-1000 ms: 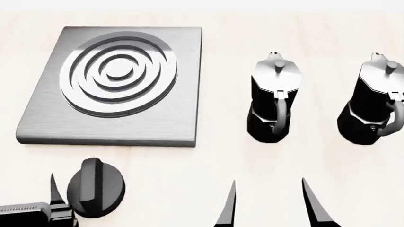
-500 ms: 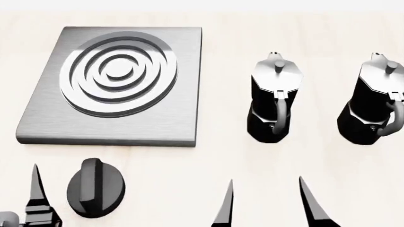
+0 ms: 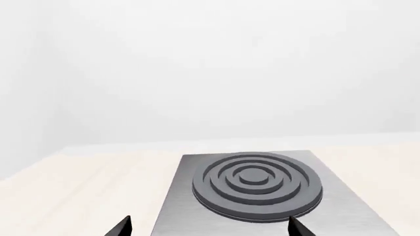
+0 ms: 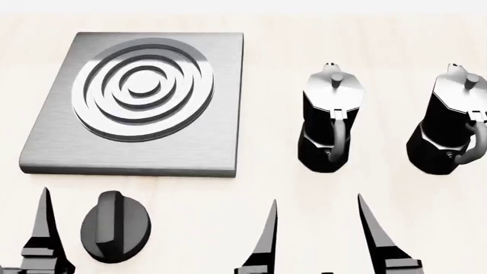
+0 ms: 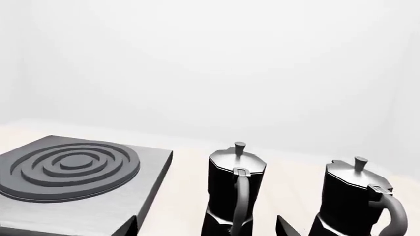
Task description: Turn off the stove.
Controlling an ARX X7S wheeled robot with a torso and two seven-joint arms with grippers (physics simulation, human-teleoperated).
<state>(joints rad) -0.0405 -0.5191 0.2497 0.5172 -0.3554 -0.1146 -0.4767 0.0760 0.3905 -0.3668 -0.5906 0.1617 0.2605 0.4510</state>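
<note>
The stove is a flat brushed-grey plate [image 4: 137,97] with a ringed round burner [image 4: 143,85], lying at the left of the head view. Its black ridged knob [image 4: 116,226] sits apart, just in front of the plate. Left of the knob rises one finger [image 4: 44,228] of my left gripper, not touching it; the other finger I cannot make out. In the left wrist view the left gripper [image 3: 210,227] is open and empty, facing the plate [image 3: 262,196]; the knob is out of that view. My right gripper [image 4: 316,200] is open and empty in front of a moka pot.
Two black-and-silver moka pots [image 4: 331,120] [image 4: 453,120] stand upright to the right of the plate on the pale wooden table [image 4: 266,85]. In the right wrist view the right gripper [image 5: 206,221] faces the nearer pot [image 5: 235,191]; the other pot [image 5: 354,196] and the plate [image 5: 72,169] flank it.
The left gripper kept pointing forward, and its visible finger slid left and forward. The right gripper crept forward toward the moka pots.
</note>
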